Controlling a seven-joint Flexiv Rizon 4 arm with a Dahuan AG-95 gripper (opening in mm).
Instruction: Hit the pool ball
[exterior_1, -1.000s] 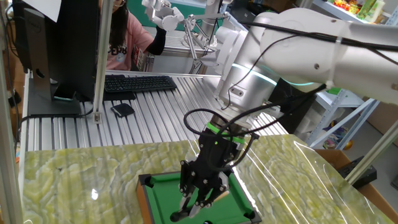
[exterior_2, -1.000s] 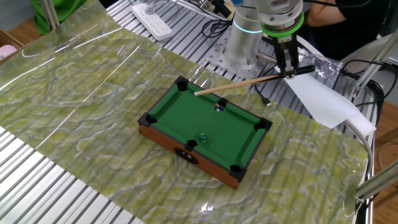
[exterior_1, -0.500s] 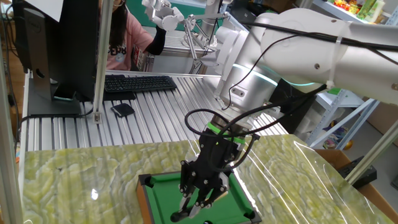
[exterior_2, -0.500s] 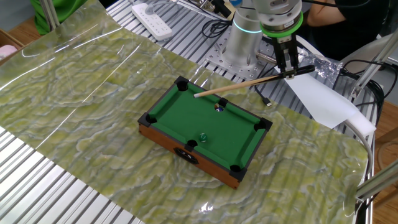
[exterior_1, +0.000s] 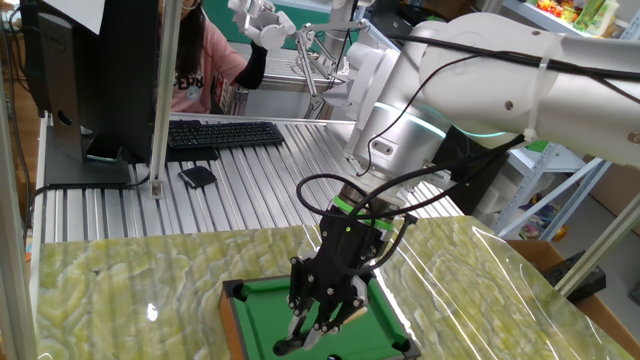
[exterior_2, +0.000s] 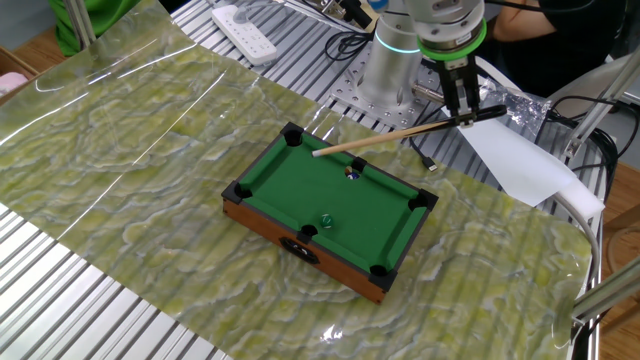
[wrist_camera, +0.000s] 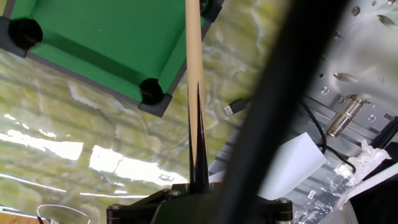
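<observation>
The mini green pool table (exterior_2: 282, 178) lies on the marbled mat. The pool ball (exterior_2: 352, 172), tiny and dark with a whitish spot, rests near the table's far rail by a side pocket. A second small teal ball (exterior_2: 326, 217) sits nearer the front rail. My gripper (exterior_2: 462, 106) hangs beyond the table's far right side, shut on the butt of the wooden cue stick (exterior_2: 390, 136). The cue's tip hovers over the far rail, left of the pool ball and apart from it. In the hand view the cue stick (wrist_camera: 194, 74) runs straight up past a corner pocket (wrist_camera: 151, 91); the ball is out of that view.
White paper (exterior_2: 520, 160) and a loose USB plug (exterior_2: 428, 160) lie behind the table beside the arm's base (exterior_2: 392, 60). A white power strip (exterior_2: 250, 33) sits at the far left. A keyboard (exterior_1: 220, 133), monitor (exterior_1: 90, 70) and a seated person (exterior_1: 200, 60) are beyond the mat.
</observation>
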